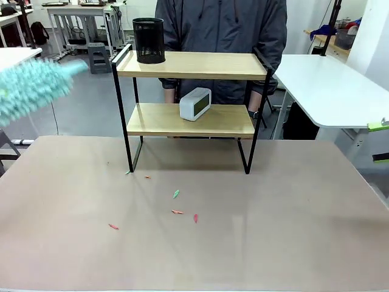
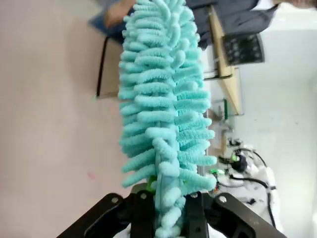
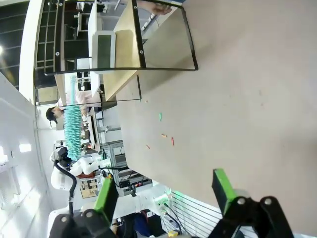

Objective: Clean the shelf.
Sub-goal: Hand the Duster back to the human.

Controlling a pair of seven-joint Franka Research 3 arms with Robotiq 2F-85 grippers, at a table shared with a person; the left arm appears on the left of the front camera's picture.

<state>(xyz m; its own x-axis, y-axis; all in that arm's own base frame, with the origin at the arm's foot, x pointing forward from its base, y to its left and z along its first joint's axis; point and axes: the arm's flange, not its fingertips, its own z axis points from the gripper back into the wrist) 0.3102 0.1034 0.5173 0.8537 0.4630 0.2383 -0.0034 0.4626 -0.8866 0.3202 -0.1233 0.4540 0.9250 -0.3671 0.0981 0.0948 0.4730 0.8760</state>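
While the left gripper (image 2: 168,218) has its fingers clamped on the head end of a teal chenille duster (image 2: 166,99), the fluffy head sits off at the far left of the scene, raised above the table (image 1: 273,243) and well apart from the shelf (image 1: 188,64). That shelf stands toward the far middle of the table, with a person standing right behind it. A black mesh pen cup (image 1: 148,40) is on the left end of the top board and a small white digital clock (image 1: 195,103) is on the lower board.

My take on doing this sweep well: bring the duster in level over the top board from the left rail, keep it light, and steer around the pen cup (it looks easy to knock over). Same deal for the clock below, plus the gap between boards is tight for that fat head.

The right gripper (image 3: 166,191) hangs over the near right of the table, fingers spread apart with nothing between them. A few little red and green scraps (image 1: 176,212) lie on the table in front of the shelf.
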